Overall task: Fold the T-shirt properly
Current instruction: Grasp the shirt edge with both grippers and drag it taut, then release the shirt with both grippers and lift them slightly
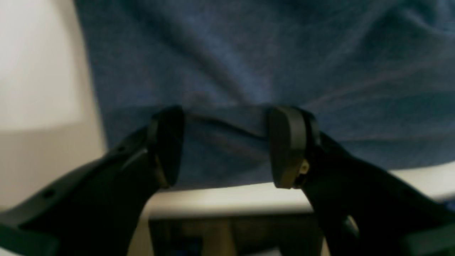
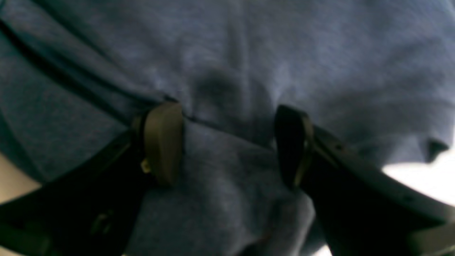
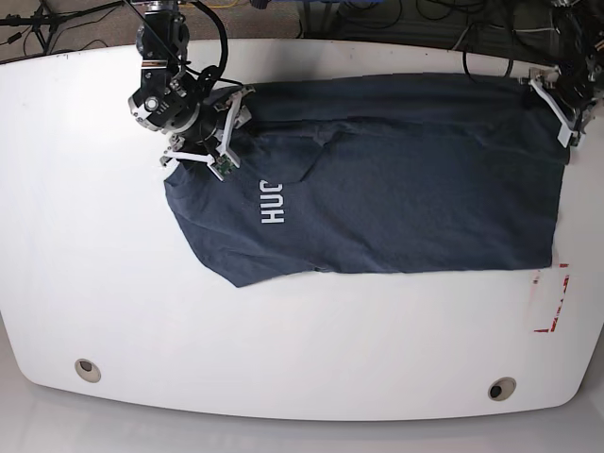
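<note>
The dark navy T-shirt (image 3: 396, 189) lies spread across the white table (image 3: 94, 264), with white letters "HUG" (image 3: 272, 201) showing near its left part. My right gripper (image 3: 229, 132) is over the shirt's upper left, by the folded sleeve area. In the right wrist view it is open (image 2: 227, 145), with bunched cloth (image 2: 227, 53) between the fingers (image 2: 163, 142). My left gripper (image 3: 557, 109) is at the shirt's far right corner. In the left wrist view it is open (image 1: 227, 149) and straddles the shirt's edge (image 1: 227, 71), with cloth between the fingers (image 1: 288, 145).
Red tape marks (image 3: 552, 302) lie on the table right of the shirt's lower corner. Two round holes (image 3: 87, 369) (image 3: 501, 388) sit near the table's front edge. Cables (image 3: 396, 14) run behind the table's back edge.
</note>
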Tool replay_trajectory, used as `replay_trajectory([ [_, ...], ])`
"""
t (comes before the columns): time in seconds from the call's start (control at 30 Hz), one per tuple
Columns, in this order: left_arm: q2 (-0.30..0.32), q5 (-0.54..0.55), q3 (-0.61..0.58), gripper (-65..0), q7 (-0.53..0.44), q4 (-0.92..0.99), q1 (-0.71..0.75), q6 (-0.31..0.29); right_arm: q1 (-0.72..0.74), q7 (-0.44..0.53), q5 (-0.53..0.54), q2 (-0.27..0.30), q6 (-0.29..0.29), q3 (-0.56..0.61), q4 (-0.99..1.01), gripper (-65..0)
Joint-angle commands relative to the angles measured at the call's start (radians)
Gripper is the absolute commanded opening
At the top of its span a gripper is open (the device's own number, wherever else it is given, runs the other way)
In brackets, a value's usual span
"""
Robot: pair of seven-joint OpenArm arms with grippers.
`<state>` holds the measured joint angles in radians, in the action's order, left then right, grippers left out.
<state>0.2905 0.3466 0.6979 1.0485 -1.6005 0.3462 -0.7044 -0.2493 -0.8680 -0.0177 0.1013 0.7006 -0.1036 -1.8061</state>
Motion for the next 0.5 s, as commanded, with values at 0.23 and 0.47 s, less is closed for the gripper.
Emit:
replay_trajectory([
  [0.23,0.006,-0.027,0.015,-29.9,0.006,-0.134,0.052,0.006,-0.026,-0.035,-0.044,0.030,-0.003,-0.008,-0.074,-26.5],
  [0.47,0.009,-0.027,0.015,-29.9,0.008,-0.160,0.047,0.006,-0.038,-0.040,-0.046,0.021,-0.003,-0.008,-0.166,-26.5],
])
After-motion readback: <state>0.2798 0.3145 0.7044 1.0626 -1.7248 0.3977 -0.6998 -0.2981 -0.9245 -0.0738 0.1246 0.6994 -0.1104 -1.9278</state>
